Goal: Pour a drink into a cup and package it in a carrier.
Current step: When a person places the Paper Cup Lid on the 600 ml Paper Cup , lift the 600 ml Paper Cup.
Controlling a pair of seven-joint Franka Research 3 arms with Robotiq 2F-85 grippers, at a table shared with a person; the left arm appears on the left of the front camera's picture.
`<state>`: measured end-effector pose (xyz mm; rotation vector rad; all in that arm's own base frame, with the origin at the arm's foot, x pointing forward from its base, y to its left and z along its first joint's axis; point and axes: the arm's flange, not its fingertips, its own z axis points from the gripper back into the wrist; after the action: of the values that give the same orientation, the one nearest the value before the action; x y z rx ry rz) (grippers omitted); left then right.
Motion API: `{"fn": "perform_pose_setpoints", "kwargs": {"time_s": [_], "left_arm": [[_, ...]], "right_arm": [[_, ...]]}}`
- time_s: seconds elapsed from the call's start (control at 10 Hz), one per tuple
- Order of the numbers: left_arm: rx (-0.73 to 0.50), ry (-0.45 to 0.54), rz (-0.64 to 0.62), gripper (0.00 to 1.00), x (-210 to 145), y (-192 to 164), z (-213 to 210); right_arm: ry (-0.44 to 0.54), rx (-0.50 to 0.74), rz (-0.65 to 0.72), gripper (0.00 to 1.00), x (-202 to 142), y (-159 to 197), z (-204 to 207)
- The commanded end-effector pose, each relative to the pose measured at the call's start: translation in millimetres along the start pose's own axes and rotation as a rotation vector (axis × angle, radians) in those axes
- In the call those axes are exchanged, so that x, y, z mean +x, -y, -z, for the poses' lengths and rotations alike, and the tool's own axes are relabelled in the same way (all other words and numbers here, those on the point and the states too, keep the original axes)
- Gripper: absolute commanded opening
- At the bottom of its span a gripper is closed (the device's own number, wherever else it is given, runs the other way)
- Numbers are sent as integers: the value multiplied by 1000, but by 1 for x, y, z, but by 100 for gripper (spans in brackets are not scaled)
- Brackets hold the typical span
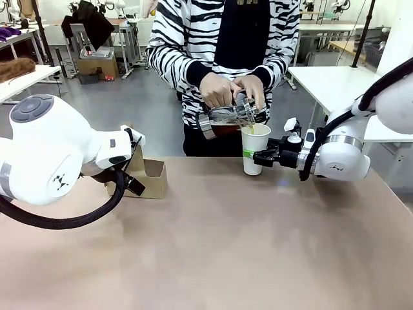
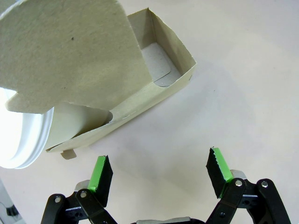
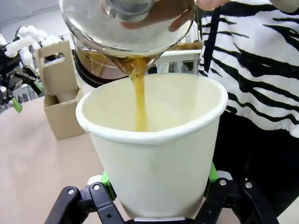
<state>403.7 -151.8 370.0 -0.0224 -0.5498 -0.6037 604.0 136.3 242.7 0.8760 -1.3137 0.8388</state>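
Presently, from the front, the right jaws clamp the paper cup (image 1: 255, 148) low on its wall, steadying it while a person's hands (image 1: 229, 90) tip the press jug (image 1: 222, 117) above it. At the left wrist, the left jaws gape empty, the carrier (image 2: 140, 102) just ahead, seemingly awaiting loading. At the right wrist, the drink (image 3: 139, 102) streams into the cup between the closed jaws

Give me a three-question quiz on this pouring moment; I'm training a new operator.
1. Fill in: the open left gripper faces the small brown cardboard ____.
2. True or false: the right gripper is shut on the white paper cup.
3. Who tilts the clear glass press jug of brownish drink? A the person's hands; B the left gripper; C nobody.
Key: 1 carrier; 2 true; 3 A.
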Motion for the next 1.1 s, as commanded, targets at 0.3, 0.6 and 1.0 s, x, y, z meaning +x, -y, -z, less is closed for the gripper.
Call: {"fn": "perform_pose_setpoints", "kwargs": {"time_s": [0.3, 0.6, 1.0], "left_arm": [[-2, 1, 0, 100, 0, 0, 0], [-2, 1, 0, 100, 0, 0, 0], [-2, 1, 0, 100, 0, 0, 0]], "right_arm": [[-1, 0, 0, 80, 0, -1, 1], [-1, 0, 0, 80, 0, -1, 1], [-1, 0, 0, 80, 0, -1, 1]]}}
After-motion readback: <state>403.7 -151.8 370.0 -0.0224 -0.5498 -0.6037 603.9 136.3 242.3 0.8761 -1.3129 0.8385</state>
